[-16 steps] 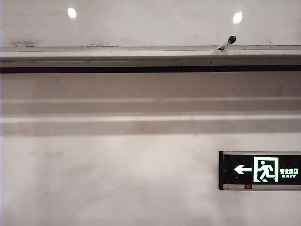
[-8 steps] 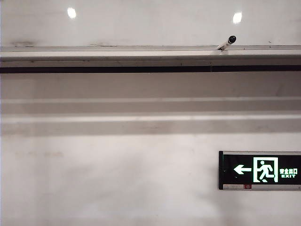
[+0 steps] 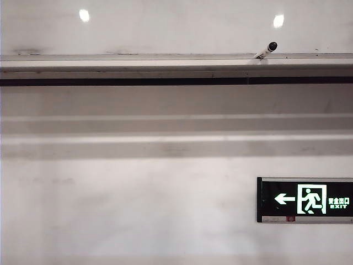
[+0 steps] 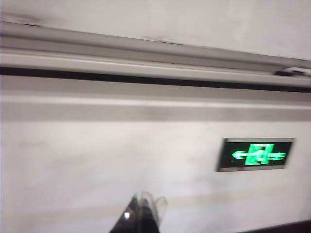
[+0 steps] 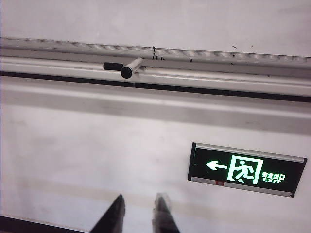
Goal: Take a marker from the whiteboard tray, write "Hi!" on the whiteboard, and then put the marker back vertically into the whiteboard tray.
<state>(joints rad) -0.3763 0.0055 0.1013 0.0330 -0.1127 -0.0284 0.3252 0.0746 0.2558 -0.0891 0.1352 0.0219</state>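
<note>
Marker: I see the small slim white marker with a rounded black cap in the upper right of the exterior frame, leaning tilted, cap end up and to the right, its lower end on the ledge. In the right wrist view the same marker shows end-on, and a short black piece lies on the ledge just beside it; I cannot tell what that piece is.

Tray: The long narrow pale grey metal whiteboard tray runs the full width of the exterior frame near the top, with a thin black stripe directly below it.

Board: The large glossy white whiteboard fills the strip above the tray and reflects two bright round lights. I see no writing in the part visible to me, only faint grey smudges and a few small dark specks close to the tray in the right wrist view.

Left pincer: The left pincer shows only at the lower edge of its wrist frame, badly blurred, one dark finger and one translucent finger close together. It is closed. It is well apart from the tray and holds nothing I can see.

Right pincer: The right pincer sits at the lower edge of its wrist frame, its two fingers standing slightly parted with bare wall between them, gripping nothing, well below the marker.

Surroundings: A black-framed green illuminated exit sign hangs on the matte whitish wall, lower right in the exterior frame.
</note>
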